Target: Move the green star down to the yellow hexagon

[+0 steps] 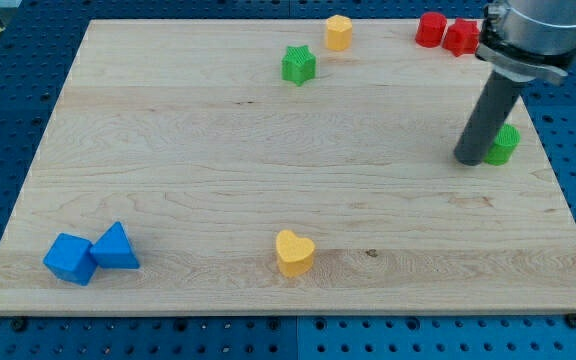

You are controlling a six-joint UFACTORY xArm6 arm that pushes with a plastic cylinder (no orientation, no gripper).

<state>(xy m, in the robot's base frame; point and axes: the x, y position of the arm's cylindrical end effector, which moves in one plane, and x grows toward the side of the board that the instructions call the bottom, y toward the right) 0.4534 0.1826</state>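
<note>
Blue block (69, 258) and blue triangle (116, 248) nearest, yellow heart (294, 252) further along the same edge; task seemingly not begun.

Green star (298, 64) well off to the view's left of my tip (467, 158) and higher up, untouched, near the yellow hexagon (339, 32) but apart from it; closing that gap left to do. Rod near upright, bare, no jaws to open or shut. Tip just beside, perhaps touching, another green block (505, 145), half hidden, shape unclear. Red blocks (430, 30) above the tip.

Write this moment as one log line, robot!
my tip: touching green block | green star: top, untouched | yellow hexagon: above-right of star
</note>
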